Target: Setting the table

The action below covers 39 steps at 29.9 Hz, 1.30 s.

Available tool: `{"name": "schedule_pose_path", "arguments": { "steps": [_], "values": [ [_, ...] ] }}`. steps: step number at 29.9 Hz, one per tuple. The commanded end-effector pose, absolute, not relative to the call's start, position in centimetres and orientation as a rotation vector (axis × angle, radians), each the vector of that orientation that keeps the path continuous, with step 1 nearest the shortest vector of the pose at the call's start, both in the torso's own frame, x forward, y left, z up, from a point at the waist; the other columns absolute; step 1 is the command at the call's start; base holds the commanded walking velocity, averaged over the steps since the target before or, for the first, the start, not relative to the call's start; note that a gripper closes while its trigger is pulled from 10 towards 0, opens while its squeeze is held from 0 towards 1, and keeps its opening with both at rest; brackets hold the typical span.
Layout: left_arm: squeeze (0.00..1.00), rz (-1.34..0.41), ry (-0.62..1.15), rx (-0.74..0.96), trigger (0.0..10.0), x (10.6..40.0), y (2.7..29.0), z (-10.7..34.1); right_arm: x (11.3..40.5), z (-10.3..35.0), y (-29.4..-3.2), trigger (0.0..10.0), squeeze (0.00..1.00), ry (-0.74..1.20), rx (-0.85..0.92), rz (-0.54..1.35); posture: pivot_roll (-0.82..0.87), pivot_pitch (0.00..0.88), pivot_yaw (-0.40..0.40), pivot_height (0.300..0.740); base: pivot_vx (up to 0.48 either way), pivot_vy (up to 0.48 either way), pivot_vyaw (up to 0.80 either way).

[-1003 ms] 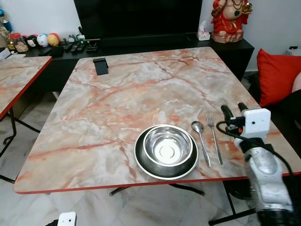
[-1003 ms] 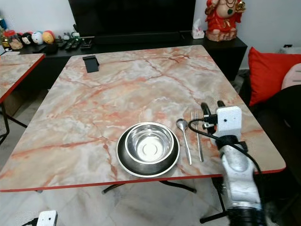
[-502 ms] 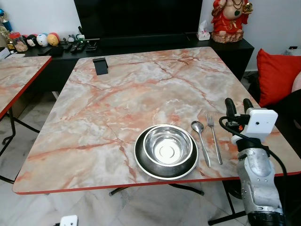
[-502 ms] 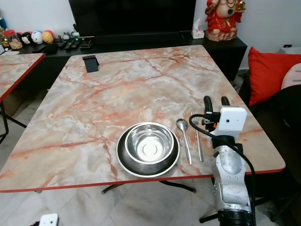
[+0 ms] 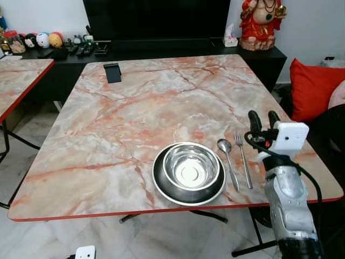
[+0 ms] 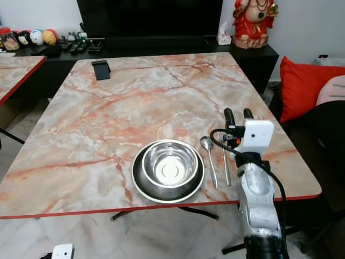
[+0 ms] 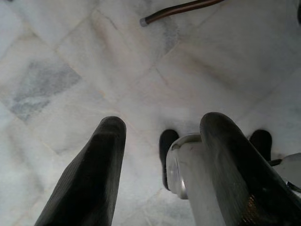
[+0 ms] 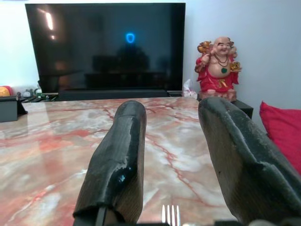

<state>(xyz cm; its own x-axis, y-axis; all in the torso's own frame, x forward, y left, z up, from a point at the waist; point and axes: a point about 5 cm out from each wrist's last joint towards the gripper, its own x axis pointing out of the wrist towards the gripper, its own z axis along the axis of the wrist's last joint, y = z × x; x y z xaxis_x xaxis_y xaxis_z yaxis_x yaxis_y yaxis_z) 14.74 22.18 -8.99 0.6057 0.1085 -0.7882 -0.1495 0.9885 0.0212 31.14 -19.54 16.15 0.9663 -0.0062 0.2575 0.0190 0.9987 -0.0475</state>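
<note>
a marble-patterned surface with a red edge stands on a pale tiled floor. behind it, a large black tv sits on a low black cabinet against a white wall, beside a red figurine. a red cushion lies at the right.

The right arm rises from below the table's near right corner, silver forearm upright, its white wrist block level with the right edge, and the right gripper points up and away over the table top near that edge, its two black fingers spread apart with nothing between them. The left gripper hangs low beside the robot, pointing down at the floor, its two fingers likewise parted and empty, below the table's near left corner
</note>
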Motion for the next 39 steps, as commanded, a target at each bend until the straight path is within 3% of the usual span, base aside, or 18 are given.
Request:
{"name": "schedule_pose_path", "arguments": {
  "steps": [1,13,27,39],
  "values": [
    [0.0,0.167,0.915,-0.051,10.0,14.6,22.5,-9.0,31.4,16.0,-19.3,10.0,0.0,-0.253,-0.037,-0.007,-0.09,0.0,-0.002,0.707,0.0,0.0,0.0],
    [0.0,0.151,0.917,-0.034,10.0,14.8,22.3,-9.0,31.3,15.7,-18.1,10.0,0.0,-0.243,0.002,0.018,-0.11,0.0,0.034,0.707,0.0,0.02,0.0],
    [0.0,0.215,0.957,-0.018,10.0,12.7,26.2,-8.7,31.6,16.4,-17.6,10.0,0.0,-0.261,0.006,0.023,-0.09,0.0,0.049,0.707,0.0,0.345,0.0],
    [0.0,0.214,0.972,-0.03,10.0,12.2,25.8,-9.0,31.8,17.3,-17.1,10.0,0.0,-0.287,-0.024,0.052,-0.1,0.0,0.047,0.707,0.0,0.404,0.0]
  ]
}}
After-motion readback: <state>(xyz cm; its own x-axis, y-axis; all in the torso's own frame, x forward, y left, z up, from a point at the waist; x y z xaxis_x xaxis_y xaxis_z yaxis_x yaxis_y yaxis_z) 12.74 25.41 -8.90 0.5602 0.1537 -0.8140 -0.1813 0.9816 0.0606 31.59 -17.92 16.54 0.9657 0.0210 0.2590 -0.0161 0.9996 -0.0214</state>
